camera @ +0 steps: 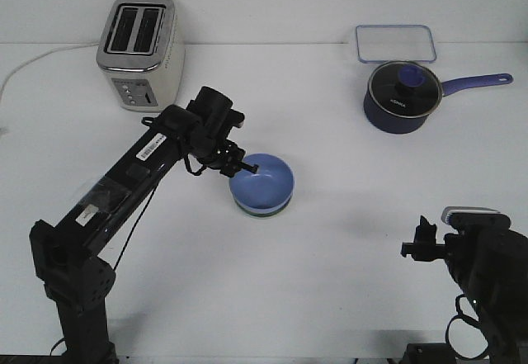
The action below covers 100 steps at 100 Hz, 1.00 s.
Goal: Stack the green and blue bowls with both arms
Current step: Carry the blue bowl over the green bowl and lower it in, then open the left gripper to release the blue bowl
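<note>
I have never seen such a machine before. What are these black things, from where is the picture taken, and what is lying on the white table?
The picture is taken from a camera looking forward over a white table. The two black jointed things are robot arms ending in pincer grippers. The left gripper is at the rim of a blue bowl, which sits nested in a green bowl of which only the lower edge shows. Whether its pincers are clamped on the rim I cannot tell. The right gripper is off to the side and holds nothing. Farther back stand a silver toaster, a dark blue saucepan with a glass lid, and a clear container.
</note>
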Each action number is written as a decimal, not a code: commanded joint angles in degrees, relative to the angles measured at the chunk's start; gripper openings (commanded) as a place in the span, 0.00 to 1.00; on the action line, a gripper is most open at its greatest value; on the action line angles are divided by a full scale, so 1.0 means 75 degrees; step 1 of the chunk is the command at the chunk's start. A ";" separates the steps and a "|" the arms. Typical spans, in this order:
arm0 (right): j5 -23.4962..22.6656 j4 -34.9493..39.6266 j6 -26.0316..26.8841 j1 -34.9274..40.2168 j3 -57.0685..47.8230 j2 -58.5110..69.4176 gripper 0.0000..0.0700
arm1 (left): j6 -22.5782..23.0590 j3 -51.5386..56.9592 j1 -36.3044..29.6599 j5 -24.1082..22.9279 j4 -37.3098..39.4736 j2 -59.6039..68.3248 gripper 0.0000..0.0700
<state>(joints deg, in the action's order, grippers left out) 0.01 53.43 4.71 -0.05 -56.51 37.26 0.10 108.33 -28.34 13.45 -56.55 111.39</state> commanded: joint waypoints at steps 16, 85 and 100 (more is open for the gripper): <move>0.0006 -0.0093 -0.0032 -0.0003 -0.0055 0.0032 0.59 | 0.0076 0.0160 -0.0038 0.0020 0.0178 0.0187 0.00; 0.0006 -0.0096 -0.0032 -0.0003 -0.0055 0.0032 0.59 | 0.0082 0.0160 -0.0137 0.0020 0.0055 0.0545 0.04; 0.0006 -0.0096 -0.0032 -0.0003 -0.0055 0.0032 0.59 | 0.0082 0.0160 -0.0137 0.0020 0.0067 0.0545 0.16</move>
<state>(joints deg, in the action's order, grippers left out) 0.01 53.39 4.71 -0.05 -56.51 37.26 0.34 108.33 -29.02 13.45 -55.96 114.26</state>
